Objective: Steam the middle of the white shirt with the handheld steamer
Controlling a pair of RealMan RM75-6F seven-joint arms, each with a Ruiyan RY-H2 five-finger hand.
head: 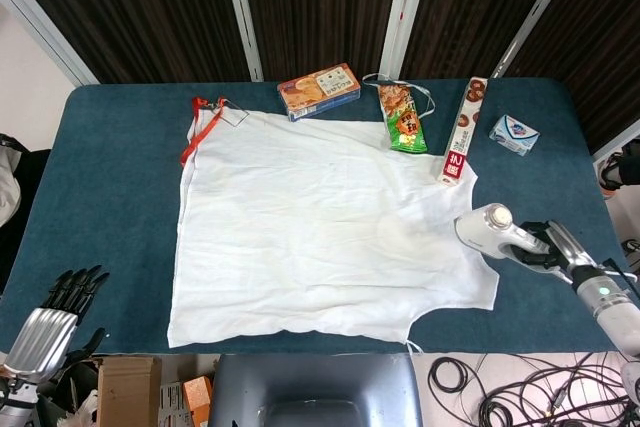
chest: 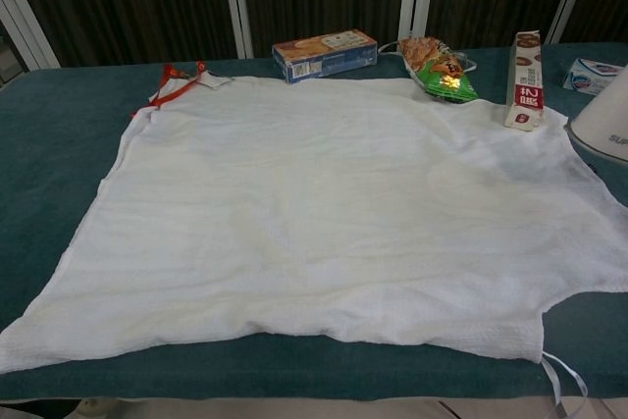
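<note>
The white shirt (head: pixel 310 227) lies spread flat on the blue table (head: pixel 110 177) and fills most of the chest view (chest: pixel 324 203). The white handheld steamer (head: pixel 487 227) hangs just off the shirt's right edge, its round head turned toward the cloth. Only its head shows at the right border of the chest view (chest: pixel 606 117). My right hand (head: pixel 545 247) grips the steamer's handle. My left hand (head: pixel 50 327) hangs over the table's near left corner, fingers straight and apart, holding nothing.
Along the far edge stand a biscuit box (head: pixel 319 91), a green snack bag (head: pixel 403 120), a long red-and-white box (head: pixel 460 142) touching the shirt's corner, and a tissue pack (head: pixel 513 134). A red strap (head: pixel 197 127) lies at the shirt's far left corner.
</note>
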